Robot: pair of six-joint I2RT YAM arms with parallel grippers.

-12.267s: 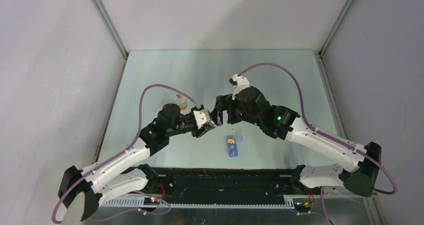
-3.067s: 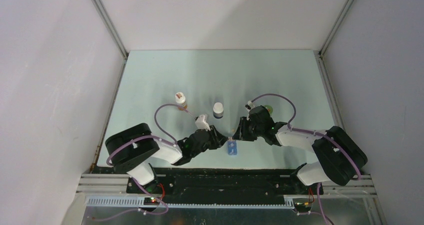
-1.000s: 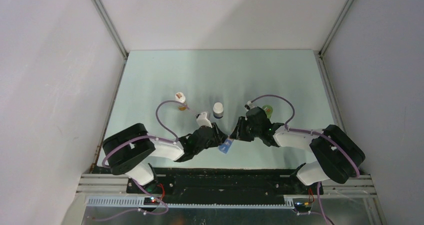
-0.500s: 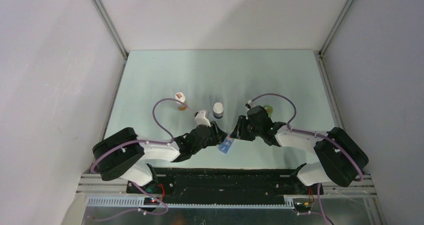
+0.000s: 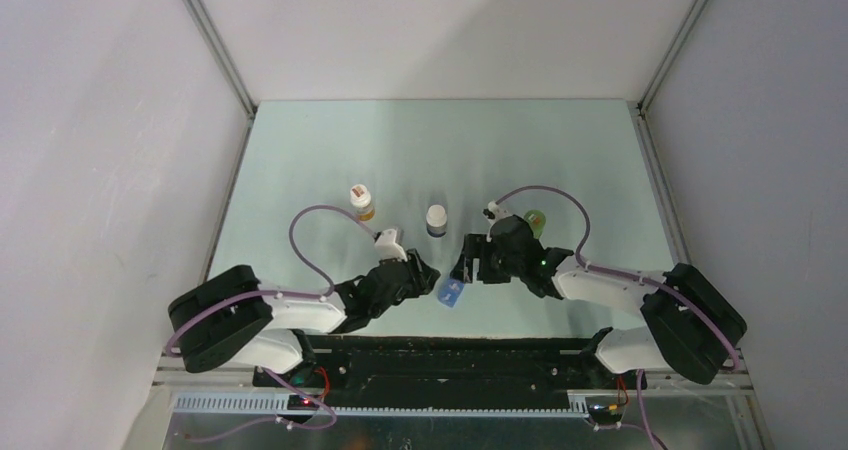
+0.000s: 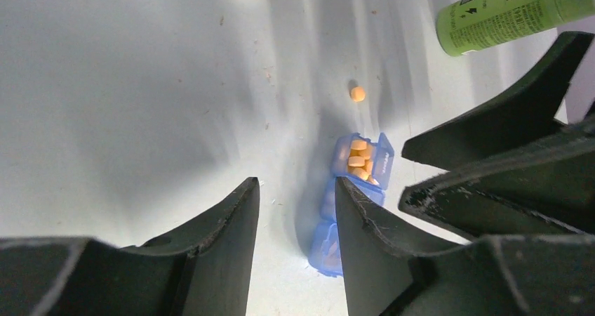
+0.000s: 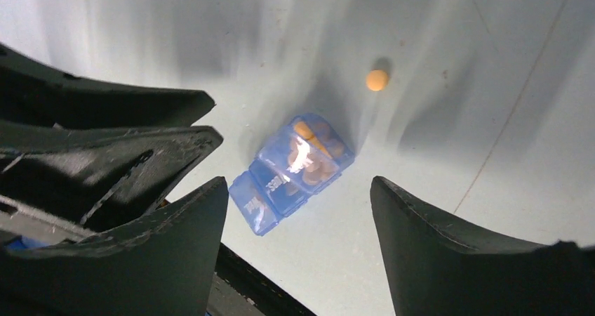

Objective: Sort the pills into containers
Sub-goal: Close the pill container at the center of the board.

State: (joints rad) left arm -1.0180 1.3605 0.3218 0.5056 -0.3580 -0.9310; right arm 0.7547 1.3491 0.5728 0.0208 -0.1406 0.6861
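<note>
The translucent blue pill box (image 5: 451,292) lies tilted near the table's front edge. One end compartment is open and holds several orange pills (image 6: 359,158), which also show in the right wrist view (image 7: 316,154). One loose pill (image 6: 358,93) lies on the table just beyond the box (image 6: 330,242) and shows in the right wrist view (image 7: 377,80). My left gripper (image 5: 428,278) is open and empty just left of the box, and its right finger (image 6: 358,239) hides part of it. My right gripper (image 5: 462,267) is open and empty above the box (image 7: 270,189).
Three round bottles stand or lie behind the box: an orange one with a white cap (image 5: 361,201), a dark one with a white cap (image 5: 436,220), and a green one (image 5: 535,219) lying on its side (image 6: 512,10). The black front rail (image 5: 450,355) runs close below the box.
My left arm has drawn back to the lower left, so its gripper sits a little off the box. The right gripper shifted slightly left. The box stays tilted.
</note>
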